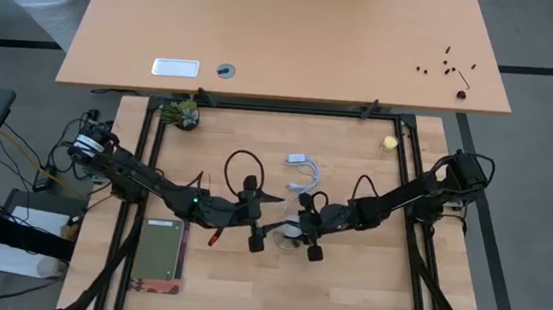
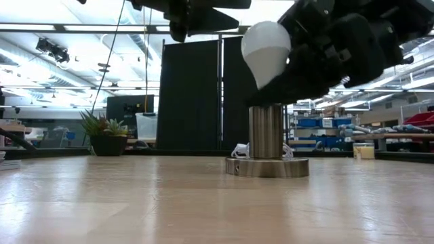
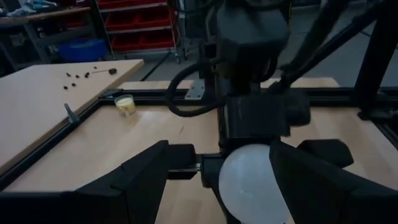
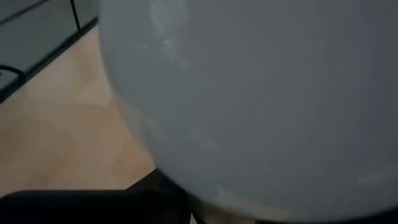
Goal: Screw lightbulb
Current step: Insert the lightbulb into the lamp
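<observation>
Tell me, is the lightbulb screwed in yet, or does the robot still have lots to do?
Not yet. Done: the right gripper has the lightbulb lifted off the table and brought over the metal socket. In hand: the bulb hangs tilted just above the socket, not straight. The left gripper waits open beside the bulb. Left: straighten it, lower its base in, twist, let go.

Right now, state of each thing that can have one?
lightbulb: tilted, held above the socket, not screwed in.
lamp socket: upright on its round base, empty.
right claw: shut on the lightbulb.
left claw: open, holding nothing, facing the lightbulb.
potted plant: upright at the table's far side.
</observation>
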Motion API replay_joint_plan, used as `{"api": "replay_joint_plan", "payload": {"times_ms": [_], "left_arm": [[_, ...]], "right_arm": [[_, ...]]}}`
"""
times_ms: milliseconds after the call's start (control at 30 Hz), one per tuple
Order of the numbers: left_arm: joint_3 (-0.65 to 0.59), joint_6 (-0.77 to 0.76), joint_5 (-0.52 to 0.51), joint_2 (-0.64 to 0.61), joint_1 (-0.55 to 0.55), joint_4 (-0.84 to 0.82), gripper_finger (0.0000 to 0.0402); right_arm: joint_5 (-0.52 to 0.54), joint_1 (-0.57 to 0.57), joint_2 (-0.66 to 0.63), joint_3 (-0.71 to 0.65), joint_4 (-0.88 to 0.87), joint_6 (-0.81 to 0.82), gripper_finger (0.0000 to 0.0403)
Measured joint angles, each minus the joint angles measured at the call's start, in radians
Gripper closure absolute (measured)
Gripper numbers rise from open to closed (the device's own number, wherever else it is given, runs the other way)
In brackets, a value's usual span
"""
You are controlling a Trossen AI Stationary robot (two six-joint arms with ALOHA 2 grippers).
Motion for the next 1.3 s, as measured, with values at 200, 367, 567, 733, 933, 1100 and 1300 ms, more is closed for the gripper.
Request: {"api": "replay_joint_plan", "payload": {"times_ms": [200, 367, 567, 733, 933, 1100, 1300], "left_arm": [[0.000, -0.030, 0.011, 0.000, -0.002, -0.010, 0.0119], [0.000, -0.032, 0.044, 0.000, -0.002, -0.009, 0.0119], [0.000, -0.037, 0.050, 0.006, -0.002, -0.008, 0.0119], [0.000, -0.052, 0.050, 0.018, -0.002, -0.006, 0.0119], [0.000, -0.055, 0.050, 0.053, -0.002, 0.001, 0.0120], [0.000, -0.055, 0.050, 0.058, -0.002, 0.013, 0.0120], [0.000, -0.055, 0.050, 0.058, -0.002, 0.027, 0.0120]], "right_arm": [[0.000, -0.004, 0.000, 0.006, -0.015, -0.024, 0.0264], [0.000, -0.013, 0.000, 0.006, -0.017, -0.027, 0.0264], [0.000, -0.019, 0.000, 0.006, -0.019, -0.023, 0.0255], [0.000, -0.019, 0.000, 0.006, -0.019, -0.023, 0.0246], [0.000, -0.020, 0.000, 0.006, -0.020, -0.023, 0.0246], [-0.002, -0.020, 0.000, 0.006, -0.019, -0.021, 0.0238], [-0.015, -0.020, 0.000, 0.004, 0.011, -0.019, 0.0216]]}}
